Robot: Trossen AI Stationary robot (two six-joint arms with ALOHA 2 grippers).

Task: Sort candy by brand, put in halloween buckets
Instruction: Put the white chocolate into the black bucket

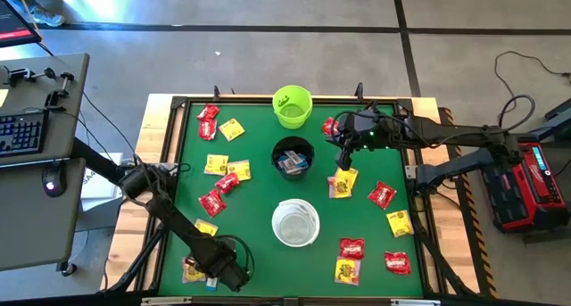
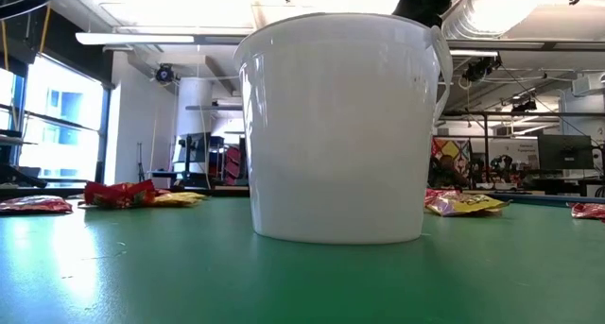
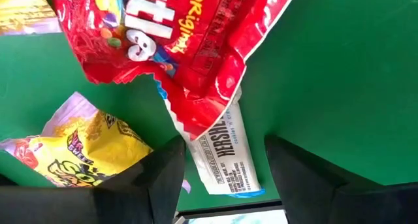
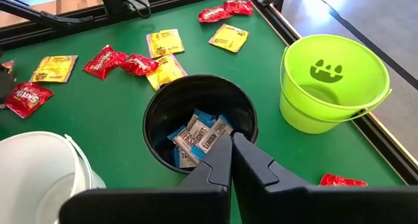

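Observation:
Three buckets stand in a row down the table's middle: lime green (image 1: 292, 105) at the far side, black (image 1: 293, 156) with blue-and-white packets (image 4: 196, 139) inside, and white (image 1: 295, 222) nearest. My left gripper (image 3: 223, 147) is open at the near-left corner (image 1: 216, 268). Its fingers stand on either side of a white Hershey's packet (image 3: 225, 160), which lies partly under a red Skittles packet (image 3: 176, 48). My right gripper (image 4: 232, 140) is shut and holds nothing. It hovers just right of the black bucket (image 1: 343, 159), above a yellow packet (image 1: 342, 184).
Red and yellow packets lie scattered on the green mat, on the left (image 1: 219, 168), the far left (image 1: 210, 120) and the near right (image 1: 352, 257). A yellow packet (image 3: 85, 149) lies beside my left fingers. The white bucket (image 2: 340, 126) fills the low view. A dark frame (image 1: 419, 208) rims the table.

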